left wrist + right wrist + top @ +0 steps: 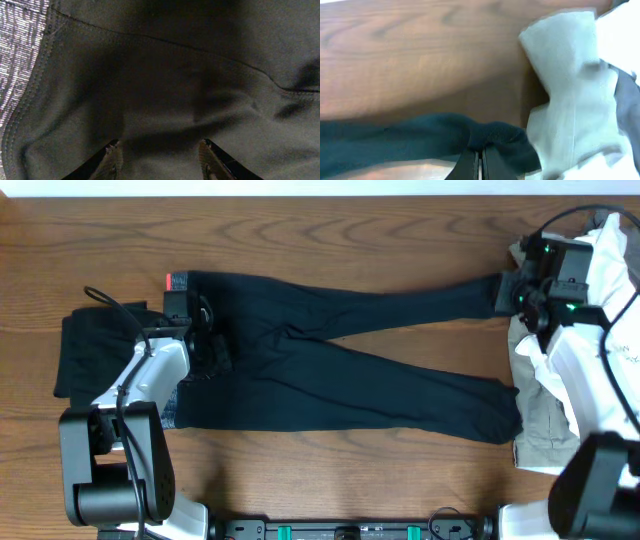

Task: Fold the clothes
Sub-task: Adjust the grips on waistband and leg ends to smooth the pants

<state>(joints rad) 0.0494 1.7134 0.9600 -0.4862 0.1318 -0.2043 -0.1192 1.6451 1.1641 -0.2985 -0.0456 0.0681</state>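
Long dark navy trousers (340, 375) lie spread across the wooden table, with the grey, red-edged waistband (178, 282) at the left and both legs running right. My left gripper (206, 332) hovers low over the waist end. In the left wrist view it (159, 150) stands open, its fingertips (113, 151) apart against the dark cloth (165, 85), with the grey waistband (20, 55) at the left edge. My right gripper (508, 292) is shut on the cuff of the far leg. In the right wrist view it (480, 156) pinches bunched navy cloth (500, 135).
A black garment (80, 352) lies at the left beside the left arm. White garments (612, 240) and a khaki one (540, 435) are piled at the right edge, under and around the right arm. White cloth (570, 95) lies right of the pinched cuff.
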